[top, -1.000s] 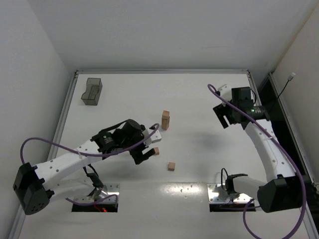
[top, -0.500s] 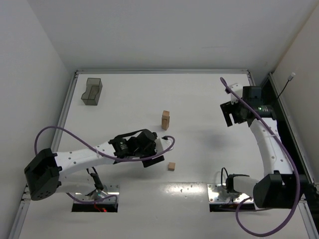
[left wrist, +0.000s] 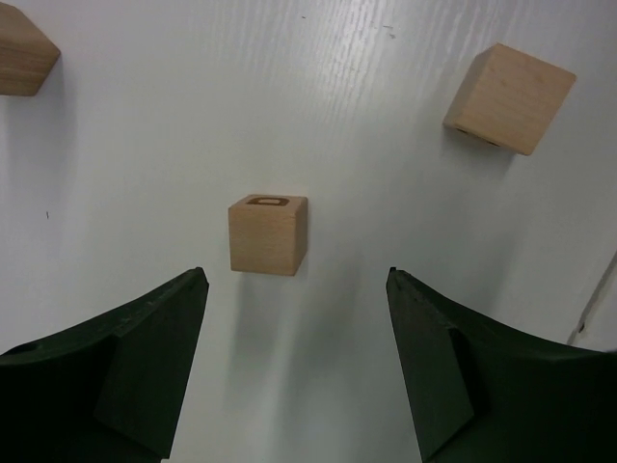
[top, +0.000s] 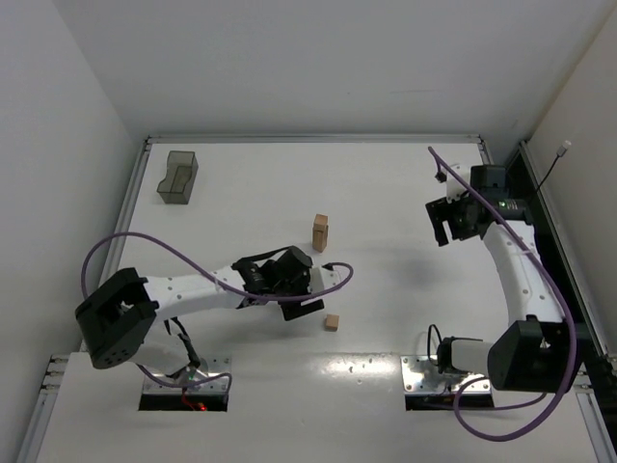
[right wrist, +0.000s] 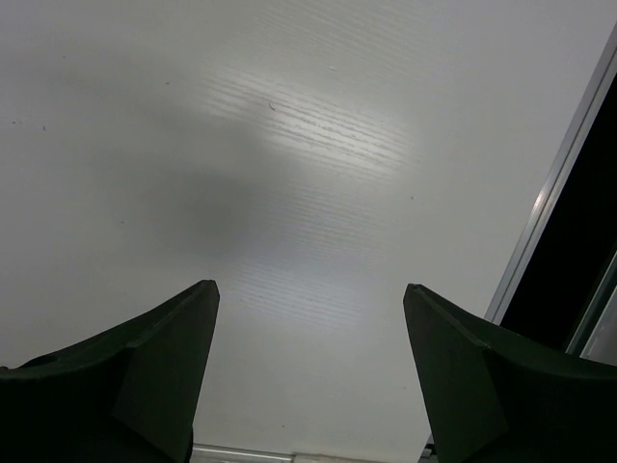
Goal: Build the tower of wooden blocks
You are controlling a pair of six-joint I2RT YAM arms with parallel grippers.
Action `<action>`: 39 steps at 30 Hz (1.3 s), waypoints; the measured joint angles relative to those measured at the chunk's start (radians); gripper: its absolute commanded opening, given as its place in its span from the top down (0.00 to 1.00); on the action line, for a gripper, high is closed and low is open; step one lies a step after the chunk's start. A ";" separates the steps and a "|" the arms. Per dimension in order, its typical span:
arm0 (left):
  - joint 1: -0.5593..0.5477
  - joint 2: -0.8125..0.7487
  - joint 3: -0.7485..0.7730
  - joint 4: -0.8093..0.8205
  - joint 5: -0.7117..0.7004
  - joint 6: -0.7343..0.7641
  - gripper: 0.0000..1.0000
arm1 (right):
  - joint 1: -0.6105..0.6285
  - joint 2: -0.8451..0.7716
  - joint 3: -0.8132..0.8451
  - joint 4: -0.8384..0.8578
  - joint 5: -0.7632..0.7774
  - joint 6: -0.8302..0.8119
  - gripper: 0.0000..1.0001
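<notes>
The tower is two tan cubes stacked at the table's middle. One loose wood block lies just right of my left gripper. In the left wrist view my left gripper is open and empty. A wood block with a dark mark on top stands on the table just ahead of its fingertips. Another block lies at the upper right. Part of a third shows at the upper left edge. My right gripper is open and empty, far right; it sees only bare table.
A dark grey translucent bin stands at the back left. The table's raised rim runs along the back. A metal edge rail and a dark gap lie beside my right gripper.
My left arm has swung right and now covers the loose block that lay beside it. My right gripper has barely moved.
</notes>
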 measured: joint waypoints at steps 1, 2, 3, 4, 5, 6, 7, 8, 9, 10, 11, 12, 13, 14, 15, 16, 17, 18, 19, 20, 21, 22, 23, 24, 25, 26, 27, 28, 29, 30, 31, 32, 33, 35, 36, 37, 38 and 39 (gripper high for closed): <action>0.012 0.018 0.009 0.000 0.010 0.002 0.29 | 0.000 0.003 0.001 -0.001 -0.001 0.000 0.25; 0.026 0.035 0.021 0.002 0.016 0.008 0.29 | 0.000 0.007 0.002 -0.002 -0.004 0.000 0.25; 0.043 0.056 0.035 0.003 0.026 0.011 0.30 | -0.001 0.012 0.004 -0.002 -0.006 0.000 0.25; 0.050 0.065 0.042 0.005 0.029 0.013 0.30 | -0.001 0.015 0.005 -0.002 -0.008 0.000 0.25; 0.064 0.080 0.055 0.005 0.040 0.018 0.30 | -0.003 0.019 0.006 -0.002 -0.010 0.000 0.25; 0.077 0.096 0.068 0.008 0.048 0.023 0.30 | -0.006 0.021 0.007 -0.002 -0.011 0.000 0.25; 0.091 0.111 0.082 0.011 0.056 0.026 0.31 | -0.008 0.024 0.007 -0.002 -0.011 0.000 0.25; 0.101 0.125 0.094 0.012 0.061 0.027 0.31 | -0.010 0.026 0.007 -0.003 -0.012 0.000 0.25; 0.111 0.138 0.106 0.014 0.068 0.029 0.33 | -0.011 0.028 0.007 -0.003 -0.012 0.000 0.25; 0.119 0.149 0.116 0.016 0.075 0.031 0.34 | -0.011 0.030 0.007 -0.003 -0.012 0.000 0.25; 0.124 0.158 0.125 0.016 0.082 0.032 0.34 | -0.011 0.032 0.008 -0.003 -0.013 0.000 0.25; 0.127 0.164 0.129 0.017 0.087 0.035 0.35 | -0.011 0.036 0.008 -0.003 -0.014 0.000 0.25; 0.128 0.166 0.131 0.016 0.093 0.035 0.35 | -0.011 0.040 0.011 -0.005 -0.015 0.000 0.25; 0.128 0.166 0.131 0.016 0.098 0.038 0.35 | -0.011 0.045 0.013 -0.005 -0.015 0.000 0.25; 0.128 0.166 0.131 0.016 0.105 0.042 0.35 | -0.011 0.049 0.014 -0.005 -0.018 0.000 0.25; 0.128 0.166 0.131 0.016 0.110 0.046 0.35 | -0.011 0.053 0.015 -0.004 -0.020 0.000 0.25; 0.128 0.166 0.131 0.016 0.114 0.049 0.35 | -0.011 0.056 0.016 -0.005 -0.022 0.000 0.25; 0.128 0.166 0.131 0.016 0.116 0.051 0.35 | -0.011 0.060 0.016 -0.005 -0.023 0.000 0.25; 0.128 0.166 0.131 0.015 0.119 0.053 0.35 | -0.011 0.064 0.016 -0.005 -0.023 0.000 0.25; 0.128 0.166 0.131 0.014 0.122 0.053 0.35 | -0.011 0.065 0.016 -0.005 -0.024 0.000 0.25; 0.128 0.166 0.130 0.014 0.123 0.054 0.35 | -0.011 0.068 0.017 -0.005 -0.026 0.000 0.25; 0.128 0.166 0.130 0.013 0.125 0.054 0.35 | -0.011 0.071 0.019 -0.006 -0.027 0.000 0.25; 0.128 0.166 0.130 0.011 0.127 0.054 0.35 | -0.011 0.072 0.021 -0.006 -0.027 0.000 0.25; 0.128 0.166 0.129 0.009 0.128 0.054 0.35 | -0.011 0.074 0.024 -0.006 -0.028 0.000 0.25; 0.128 0.165 0.126 0.009 0.130 0.054 0.35 | -0.011 0.074 0.025 -0.007 -0.029 0.000 0.25; 0.128 0.165 0.122 0.007 0.132 0.054 0.35 | -0.011 0.074 0.027 -0.008 -0.030 0.000 0.25; 0.128 0.165 0.119 0.006 0.135 0.054 0.37 | -0.011 0.074 0.027 -0.010 -0.031 0.000 0.25; 0.128 0.165 0.116 0.004 0.137 0.054 0.37 | -0.011 0.074 0.028 -0.010 -0.031 0.000 0.25; 0.128 0.165 0.115 0.000 0.138 0.054 0.37 | -0.011 0.074 0.028 -0.010 -0.031 0.000 0.25; 0.128 0.165 0.115 -0.002 0.138 0.054 0.39 | -0.011 0.074 0.029 -0.011 -0.031 0.000 0.25; 0.128 0.165 0.115 -0.003 0.138 0.054 0.39 | -0.011 0.074 0.029 -0.013 -0.031 0.000 0.25; 0.128 0.165 0.115 -0.003 0.138 0.055 0.40 | -0.011 0.074 0.029 -0.013 -0.031 0.000 0.25; 0.128 0.165 0.115 -0.003 0.138 0.055 0.44 | -0.011 0.074 0.029 -0.013 -0.031 0.000 0.25; 0.128 0.165 0.115 -0.003 0.138 0.058 0.49 | -0.011 0.075 0.029 -0.015 -0.031 0.000 0.25; 0.128 0.165 0.115 -0.003 0.138 0.060 0.52 | -0.011 0.077 0.029 -0.016 -0.031 0.000 0.25; 0.128 0.165 0.115 -0.004 0.139 0.061 0.53 | -0.011 0.079 0.029 -0.016 -0.031 0.000 0.25; 0.128 0.165 0.115 -0.004 0.140 0.061 0.53 | -0.011 0.080 0.029 -0.017 -0.031 0.000 0.25; 0.128 0.166 0.115 -0.004 0.140 0.062 0.53 | -0.011 0.081 0.029 -0.017 -0.031 0.000 0.25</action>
